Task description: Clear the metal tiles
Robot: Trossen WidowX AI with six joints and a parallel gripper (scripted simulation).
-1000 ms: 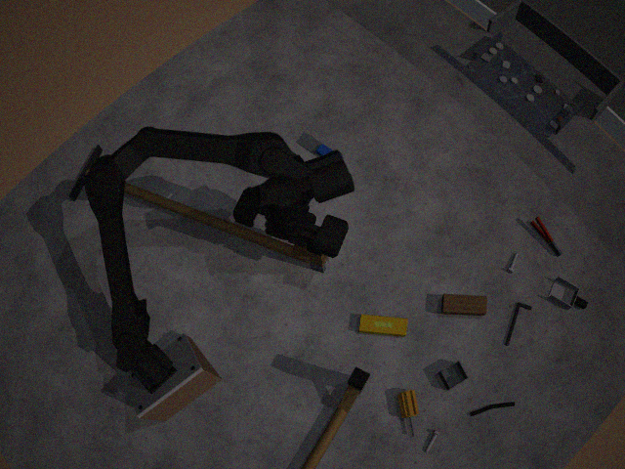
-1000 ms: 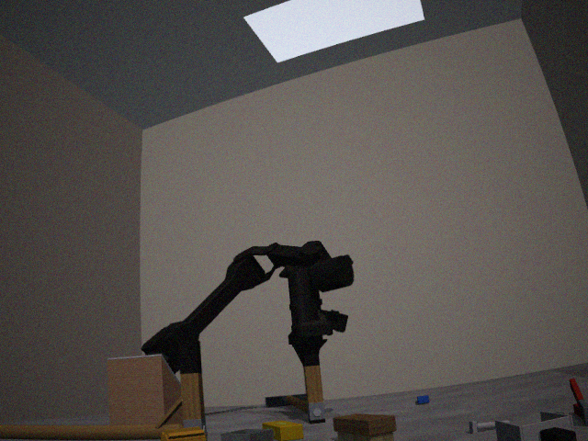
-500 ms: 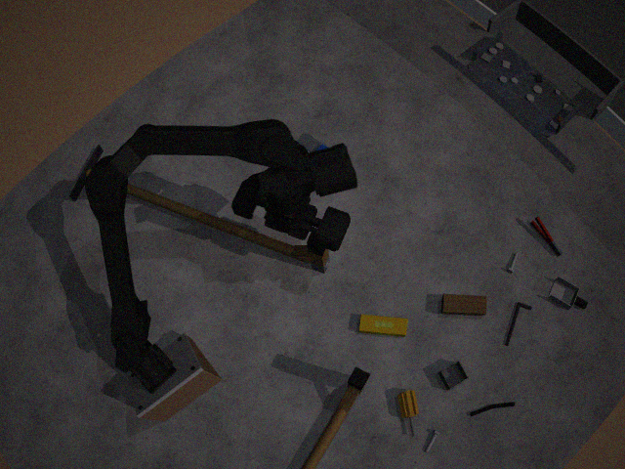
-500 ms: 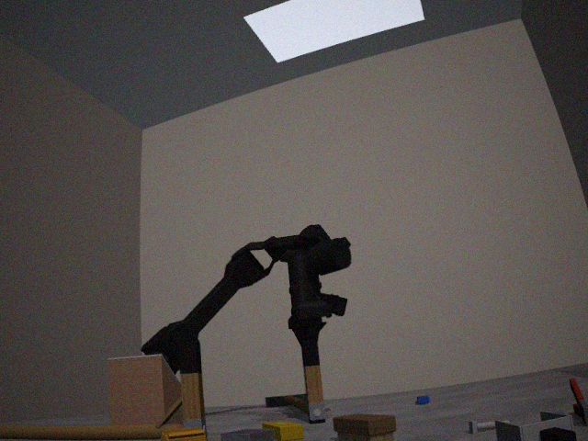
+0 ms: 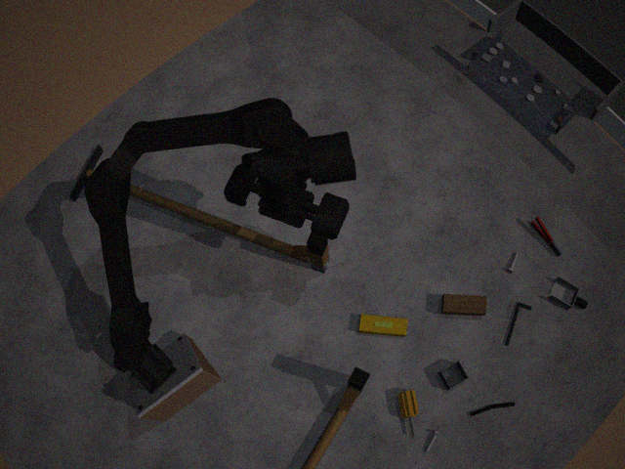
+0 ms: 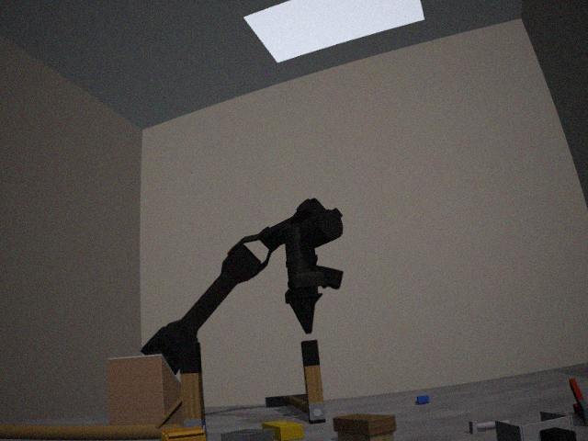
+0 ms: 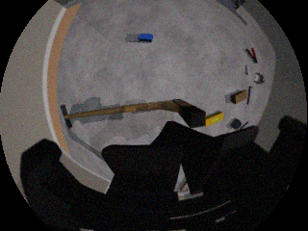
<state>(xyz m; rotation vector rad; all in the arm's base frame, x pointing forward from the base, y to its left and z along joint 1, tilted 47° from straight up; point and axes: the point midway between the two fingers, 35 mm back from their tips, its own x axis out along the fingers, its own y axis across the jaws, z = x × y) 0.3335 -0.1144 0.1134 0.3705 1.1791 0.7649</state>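
Jaws point(image 6: 306, 327) shut, empty, above long wooden scraper point(image 5: 217, 222).

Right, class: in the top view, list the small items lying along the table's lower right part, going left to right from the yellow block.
Yellow block → yellow-handled tool → small grey tray → brown block → black L-key → open metal box.

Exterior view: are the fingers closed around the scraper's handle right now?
No. The gripper hangs shut above the dark tip of the scraper handle, with a strip of wall showing between them.
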